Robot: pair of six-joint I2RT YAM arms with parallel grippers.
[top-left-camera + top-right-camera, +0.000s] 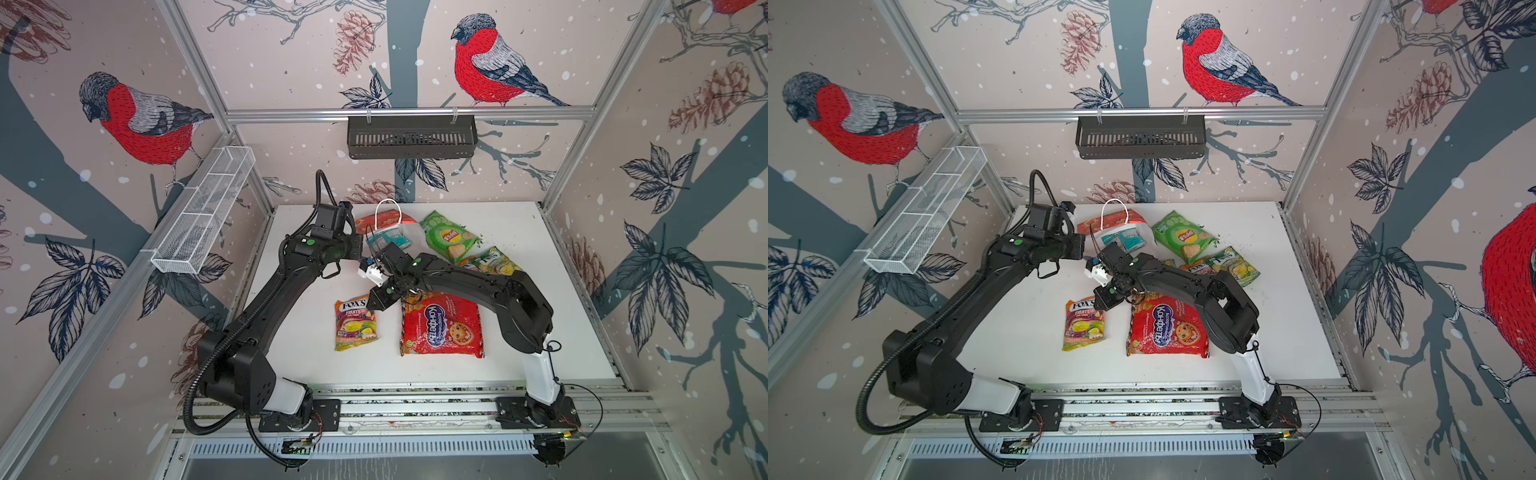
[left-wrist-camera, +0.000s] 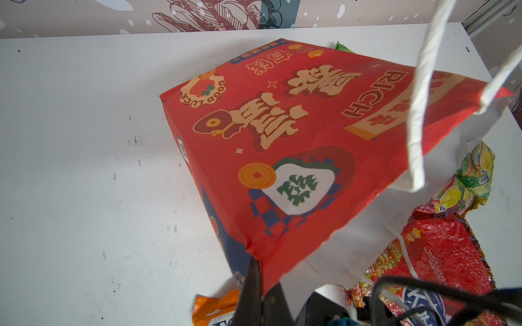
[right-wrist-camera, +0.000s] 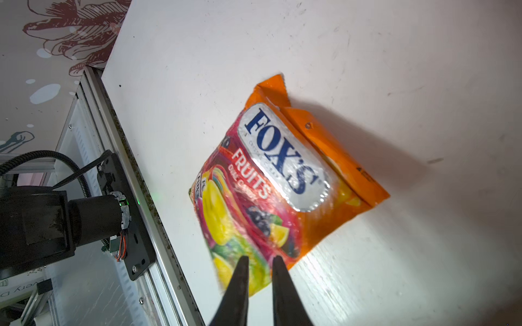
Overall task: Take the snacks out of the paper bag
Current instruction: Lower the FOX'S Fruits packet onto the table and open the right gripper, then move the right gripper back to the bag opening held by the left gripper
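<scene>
Snacks lie out on the white bench (image 1: 540,291): orange Fox's Fruits candy packet (image 3: 276,183) flat just below right tool (image 3: 260,258), jaws slightly parted, gripping nothing. Large red glossy packet with cartoon face (image 1: 440,328) just beside that tool, green chip bag (image 1: 449,237) further off behind its arm. Left tool (image 2: 265,272) clenched on an edge of red-orange paper gift bag (image 2: 282,127), gold characters, white cord handle (image 2: 418,113) dangling close.

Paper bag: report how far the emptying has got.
Done: red packet, chip bag and several Fox's packs lie on the table. In hand: right gripper open over the front Fox's pack; left gripper pinches the paper bag. Left: something teal shows in its mouth.
</scene>
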